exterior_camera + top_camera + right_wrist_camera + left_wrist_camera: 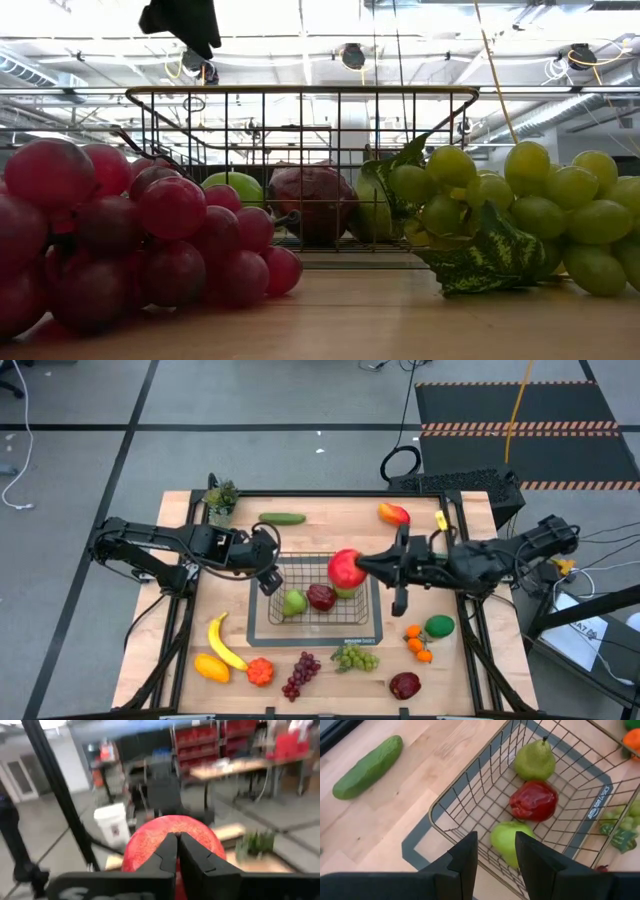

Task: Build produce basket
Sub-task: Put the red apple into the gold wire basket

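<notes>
The table (470, 525) carried the whole layout, produce scattered round its edges and the basket (368, 592) on its dark base at the middle, where both arms could reach it. The basket already held a green pear (534, 761), a dark red fruit (534, 800) and a second green fruit (506, 839), so the filling looked to be under way with much left outside.

The right gripper (177, 851) hung above the basket's far right corner, its fingers pinched together on the top of a red apple (346, 568), probably at the stem. It carried the apple high, apparently so it would clear the wire wall before being lowered.

The left gripper (495, 851) sat at the basket's left rim, fingers partly apart with the wire edge below them; whether they gripped the rim to steady it could not be told.

Outside lay the cucumber (281, 518) near the far edge, and the banana (224, 644), red grapes (130, 230) and green grapes (510, 205) along the near side, awaiting pickup.
</notes>
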Available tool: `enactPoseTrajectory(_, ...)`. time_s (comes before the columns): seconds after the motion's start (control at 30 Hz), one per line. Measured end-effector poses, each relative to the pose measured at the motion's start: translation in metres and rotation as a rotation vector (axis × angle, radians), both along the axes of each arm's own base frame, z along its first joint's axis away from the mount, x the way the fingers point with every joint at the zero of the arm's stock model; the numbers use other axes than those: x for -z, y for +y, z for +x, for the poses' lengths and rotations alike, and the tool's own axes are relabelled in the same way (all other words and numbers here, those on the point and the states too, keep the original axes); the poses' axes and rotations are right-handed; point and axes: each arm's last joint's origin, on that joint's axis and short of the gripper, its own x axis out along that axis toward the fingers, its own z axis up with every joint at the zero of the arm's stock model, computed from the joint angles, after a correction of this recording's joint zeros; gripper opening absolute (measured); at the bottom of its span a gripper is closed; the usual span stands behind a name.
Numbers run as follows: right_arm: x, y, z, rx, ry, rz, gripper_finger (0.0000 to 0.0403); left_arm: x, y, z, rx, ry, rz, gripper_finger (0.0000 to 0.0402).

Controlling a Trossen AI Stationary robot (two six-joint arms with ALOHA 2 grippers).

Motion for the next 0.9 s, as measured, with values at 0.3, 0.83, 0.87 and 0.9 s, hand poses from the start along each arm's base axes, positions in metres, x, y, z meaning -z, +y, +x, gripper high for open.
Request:
enactPoseTrajectory(0.3, 0.059, -0.021, 0.021, -0.096, 0.284, 0.156, 0.0002, 0.000, 0.000, 0.000, -0.061, -0.017, -0.026, 0.0131)
enactPoseTrajectory(0.83, 0.183, -0.035, 0.015, -0.010, 0.332, 0.440, 0.0002, 0.000, -0.005, 0.000, -0.041, -0.016, -0.026, 0.0132)
enactPoseTrajectory(0.87, 0.188, -0.035, 0.014, -0.010, 0.328, 0.443, 0.0002, 0.000, -0.005, 0.000, -0.039, -0.016, -0.026, 0.0131)
enactPoseTrajectory(0.9, 0.192, -0.036, 0.013, -0.014, 0.323, 0.438, 0.0002, 0.000, -0.005, 0.000, -0.037, -0.016, -0.024, 0.0131)
